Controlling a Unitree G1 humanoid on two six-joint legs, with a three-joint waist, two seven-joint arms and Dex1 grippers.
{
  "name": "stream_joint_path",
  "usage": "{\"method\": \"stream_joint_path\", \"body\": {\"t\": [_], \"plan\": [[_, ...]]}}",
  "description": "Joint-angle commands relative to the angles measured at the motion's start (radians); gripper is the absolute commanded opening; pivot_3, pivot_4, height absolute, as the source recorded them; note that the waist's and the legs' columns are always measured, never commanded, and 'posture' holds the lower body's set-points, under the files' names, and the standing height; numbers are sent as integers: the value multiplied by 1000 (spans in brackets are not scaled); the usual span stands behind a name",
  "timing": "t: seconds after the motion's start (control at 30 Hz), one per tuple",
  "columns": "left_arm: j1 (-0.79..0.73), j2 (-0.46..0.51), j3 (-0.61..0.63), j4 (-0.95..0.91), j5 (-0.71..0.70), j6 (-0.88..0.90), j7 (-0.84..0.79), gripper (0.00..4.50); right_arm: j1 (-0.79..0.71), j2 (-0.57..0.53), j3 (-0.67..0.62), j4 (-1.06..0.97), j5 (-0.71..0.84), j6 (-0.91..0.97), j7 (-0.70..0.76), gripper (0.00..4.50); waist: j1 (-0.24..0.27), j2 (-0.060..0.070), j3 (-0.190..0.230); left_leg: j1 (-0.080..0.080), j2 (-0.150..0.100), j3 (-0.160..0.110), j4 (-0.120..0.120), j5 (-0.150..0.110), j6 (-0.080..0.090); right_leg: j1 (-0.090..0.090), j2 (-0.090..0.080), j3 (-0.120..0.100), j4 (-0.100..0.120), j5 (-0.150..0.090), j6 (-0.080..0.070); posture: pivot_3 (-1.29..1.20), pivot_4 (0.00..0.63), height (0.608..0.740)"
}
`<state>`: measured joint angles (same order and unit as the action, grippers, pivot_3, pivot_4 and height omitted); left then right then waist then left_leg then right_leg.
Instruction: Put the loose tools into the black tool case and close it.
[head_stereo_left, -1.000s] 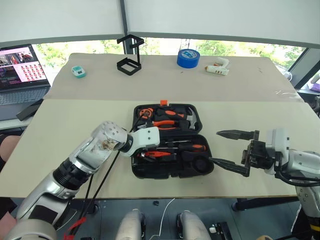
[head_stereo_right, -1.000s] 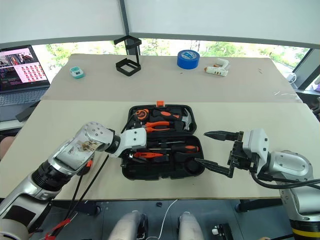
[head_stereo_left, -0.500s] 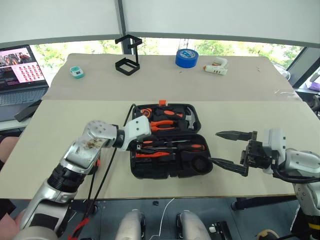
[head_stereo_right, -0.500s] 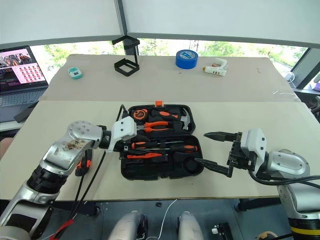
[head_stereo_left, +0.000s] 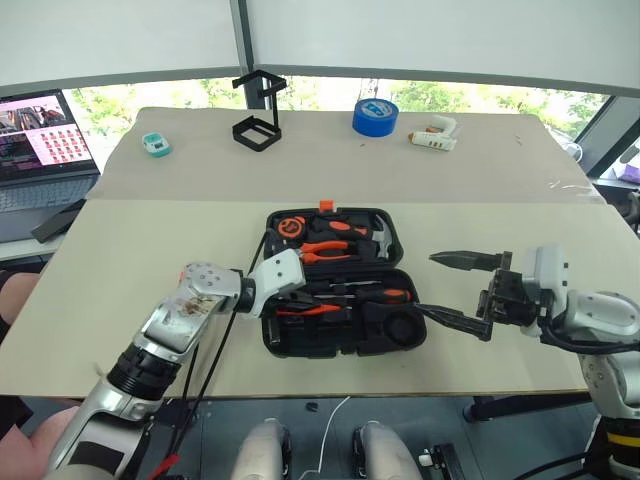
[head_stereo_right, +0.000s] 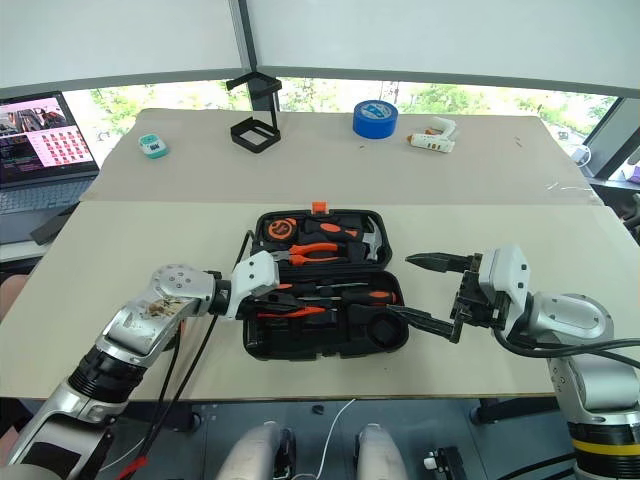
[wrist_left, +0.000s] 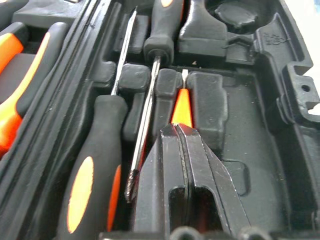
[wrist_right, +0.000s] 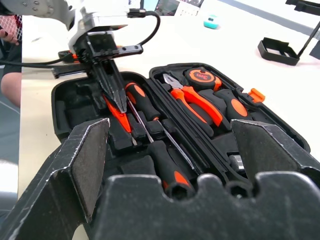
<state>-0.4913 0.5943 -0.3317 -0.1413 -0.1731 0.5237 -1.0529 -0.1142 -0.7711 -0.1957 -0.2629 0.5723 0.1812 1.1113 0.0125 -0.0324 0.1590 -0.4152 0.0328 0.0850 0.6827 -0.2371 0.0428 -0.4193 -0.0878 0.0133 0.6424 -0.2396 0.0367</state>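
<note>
We look down on a beige table (head_stereo_left: 130, 260) where a black plastic clamshell tool case (head_stereo_left: 342, 282) lies open, its small orange latch (head_stereo_left: 326, 205) on the far edge. The far half holds orange-handled pliers (head_stereo_left: 333, 248) and a round orange-and-black tape measure (head_stereo_left: 291, 227); a hammer with a silver head lies there too.

In the near half, two orange-and-black-handled screwdrivers (wrist_right: 157, 137) lie side by side in their moulded recesses. A slim orange tool (wrist_left: 182, 106) sits in the next recess, directly under the left gripper (wrist_left: 180, 137). That gripper's two black fingers are pressed together with no gap between them, tips just above or touching the orange tool; most of the tool is hidden beneath the fingers, so we cannot tell what it is or whether it is pinched. From the head views, the white wrist housing covers the left end of that recess.

A round black shape (head_stereo_left: 404, 326) rests in the near right corner of the case; it blends into the black plastic.

The right gripper (head_stereo_left: 464, 290) hovers just beside the case's right edge, fingers spread wide and empty.

At the far end of the table stand a black wire-frame stand (head_stereo_left: 259, 113), a blue tape roll (head_stereo_left: 376, 116), a white glue gun (head_stereo_left: 436, 135) and a small teal object (head_stereo_left: 157, 144). A laptop (head_stereo_left: 42, 150) is cut off at the left edge.
</note>
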Motion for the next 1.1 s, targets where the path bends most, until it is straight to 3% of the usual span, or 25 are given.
{"method": "stream_joint_path", "body": {"t": [0.03,0.23,0.47,0.6,0.67,0.9,1.1], "plan": [[38,8,-40,37,57,14,38,46,-25,6,1,-1,1,-12,6,4500,0,0,-1,1,0,0,0,0,0,1,0,0,0,0,0,0,150,740],[79,0,22,32,28,-25,81,46,-41,12,14,28,-6,-28,17,4500,-1,1,-2,9,1,0,-1,0,0,8,0,0,-1,0,0,0,150,740],[189,-7,372,-117,-184,-130,124,46,-21,11,-12,117,-53,-149,70,4500,-4,1,-1,9,3,0,-2,0,0,9,-1,0,-1,0,0,0,150,740],[398,60,622,-226,-269,-116,120,983,3,11,-29,161,-62,-218,103,4500,-10,1,-2,9,2,1,-3,0,0,7,-3,0,-1,0,0,0,150,740],[550,80,765,-255,-279,-111,126,1779,10,31,-45,182,-46,-273,124,4500,-21,1,-2,11,3,2,-5,-1,1,8,-3,1,-2,0,0,0,150,740],[939,-25,1142,-233,-313,-123,225,4215,33,66,-29,253,-32,-319,195,4500,-21,1,-1,14,5,2,-5,-1,1,12,-5,-2,-4,-1,-3,0,150,740],[1105,-65,1264,-214,-353,-38,288,4362,11,128,-4,295,-39,-367,219,4500,-5,1,-2,15,6,2,-5,-2,1,13,-5,-4,-8,-5,-9,0,150,740]]}}
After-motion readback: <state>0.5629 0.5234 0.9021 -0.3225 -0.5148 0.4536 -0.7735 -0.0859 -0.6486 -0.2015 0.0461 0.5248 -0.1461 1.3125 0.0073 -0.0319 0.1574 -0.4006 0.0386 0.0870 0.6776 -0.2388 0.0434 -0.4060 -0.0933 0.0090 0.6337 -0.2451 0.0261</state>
